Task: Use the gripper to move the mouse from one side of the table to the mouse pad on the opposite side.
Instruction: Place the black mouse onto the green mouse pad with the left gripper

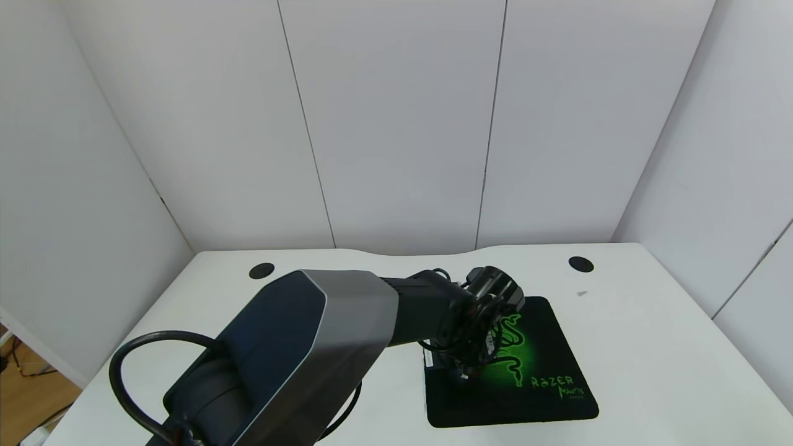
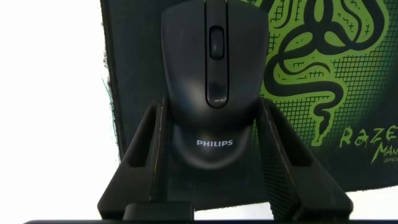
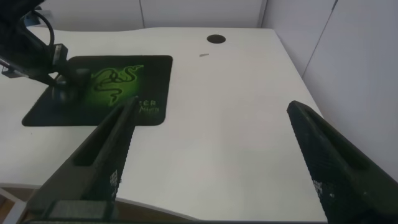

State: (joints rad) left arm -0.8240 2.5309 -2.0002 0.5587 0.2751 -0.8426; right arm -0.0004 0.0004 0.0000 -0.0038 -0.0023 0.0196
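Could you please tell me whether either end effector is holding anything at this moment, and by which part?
The left end effector grips the glossy black oval Philips mouse by its rear sides, over the black Razer mouse pad. The right end effector holds nothing.

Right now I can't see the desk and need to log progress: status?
Left gripper over the mouse pad, fingers flanking the mouse. Right gripper open, clear of the table. Nothing in the way.
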